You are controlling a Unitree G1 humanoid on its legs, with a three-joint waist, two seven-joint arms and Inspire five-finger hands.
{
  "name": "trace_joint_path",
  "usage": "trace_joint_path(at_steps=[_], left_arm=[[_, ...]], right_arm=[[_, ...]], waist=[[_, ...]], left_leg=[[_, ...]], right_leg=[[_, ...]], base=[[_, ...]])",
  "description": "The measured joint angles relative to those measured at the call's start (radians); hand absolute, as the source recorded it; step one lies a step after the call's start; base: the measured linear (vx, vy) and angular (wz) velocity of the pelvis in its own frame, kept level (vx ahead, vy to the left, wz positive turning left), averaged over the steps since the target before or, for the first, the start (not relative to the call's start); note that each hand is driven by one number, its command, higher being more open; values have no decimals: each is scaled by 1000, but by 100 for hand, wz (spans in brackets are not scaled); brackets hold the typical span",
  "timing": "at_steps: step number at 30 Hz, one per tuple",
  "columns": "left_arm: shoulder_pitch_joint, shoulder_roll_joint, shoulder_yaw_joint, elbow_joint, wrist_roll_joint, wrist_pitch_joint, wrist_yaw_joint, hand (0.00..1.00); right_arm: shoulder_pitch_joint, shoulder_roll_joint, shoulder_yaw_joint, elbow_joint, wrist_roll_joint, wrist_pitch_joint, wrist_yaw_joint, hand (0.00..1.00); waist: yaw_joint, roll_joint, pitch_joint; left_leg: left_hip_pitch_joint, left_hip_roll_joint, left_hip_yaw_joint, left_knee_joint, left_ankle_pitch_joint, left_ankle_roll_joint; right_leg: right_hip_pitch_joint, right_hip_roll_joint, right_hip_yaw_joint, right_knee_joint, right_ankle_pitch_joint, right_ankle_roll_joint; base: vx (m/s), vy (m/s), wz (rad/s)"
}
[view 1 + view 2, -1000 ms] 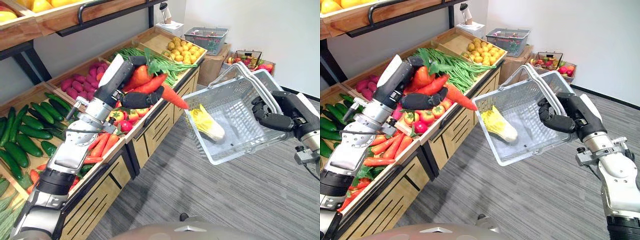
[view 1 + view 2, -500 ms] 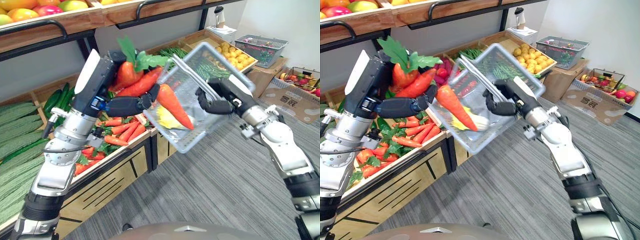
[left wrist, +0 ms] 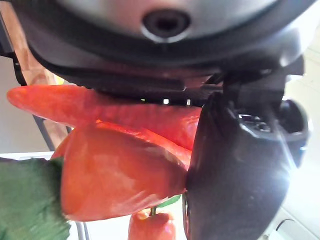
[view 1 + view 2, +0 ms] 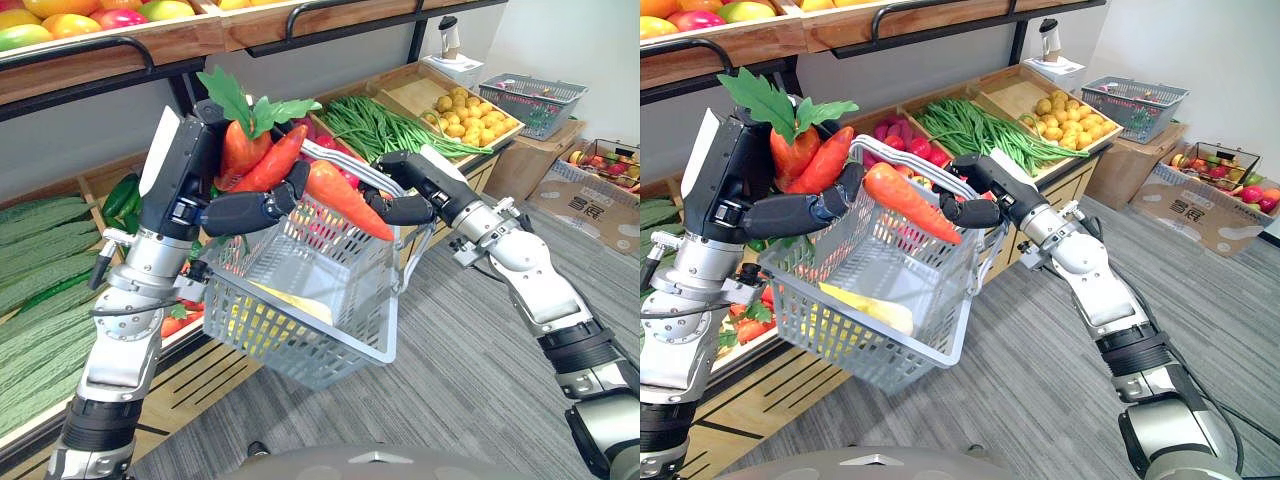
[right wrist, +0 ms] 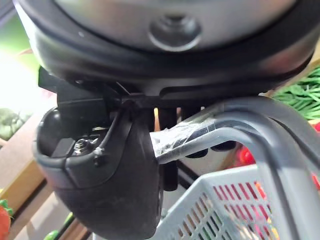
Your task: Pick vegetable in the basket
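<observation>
Right now, grips a bunch of carrots (image 4: 280,170) with the left hand (image 4: 235,212), fingers and thumb curled tight round the orange roots, just above the left rim of the grey basket (image 4: 290,330). Points the longest carrot over the open top of the basket, with the green leaves standing up above the hand. Holds the basket with the right hand (image 4: 408,190), fingers hooked closed round both handles (image 5: 235,117), above the right side of the basket. Carries one pale yellow leafy vegetable (image 4: 880,312) inside the basket, lying on its bottom. Stands beside a wooden produce stand (image 4: 195,378), left of and behind the basket, with green beans (image 4: 385,125) just behind the basket and round yellow produce (image 4: 465,105) further behind it.
</observation>
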Motion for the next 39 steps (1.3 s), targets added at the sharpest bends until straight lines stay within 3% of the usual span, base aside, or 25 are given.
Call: trace_joint_path(at_steps=[9, 19, 31, 39], left_arm=[[-1, -1, -19, 18, 2, 1, -13, 0], [-47, 11, -218, 124, 25, 36, -61, 0], [-124, 87, -348, 214, 106, 34, -89, 0], [-124, 134, -369, 289, 147, 37, -118, 0]], right_arm=[[-26, 3, 7, 18, 1, 0, 0, 0], [-61, 3, 89, 4, 21, 1, 21, 0], [-66, -13, 155, -27, 27, 6, 50, 0], [-65, -102, 161, -62, 49, 8, 88, 0]], waist=[[-2, 0, 0], [-29, 0, 0], [-51, 1, 0], [-56, 5, 1]], left_leg=[[-5, 2, 0, 1, 10, 5], [-5, 4, 7, 1, 10, 4], [-16, 9, 12, 3, 12, 3], [-17, 9, 18, 2, 11, 3]], right_leg=[[1, 3, -3, -10, 16, -3], [-6, 4, 4, -9, 16, -4], [-19, 10, 11, -9, 22, -6], [-25, 11, 18, -10, 22, -6]], base=[[19, -3, 0], [0, 0, -2], [0, 0, -1], [2, -1, -1]])
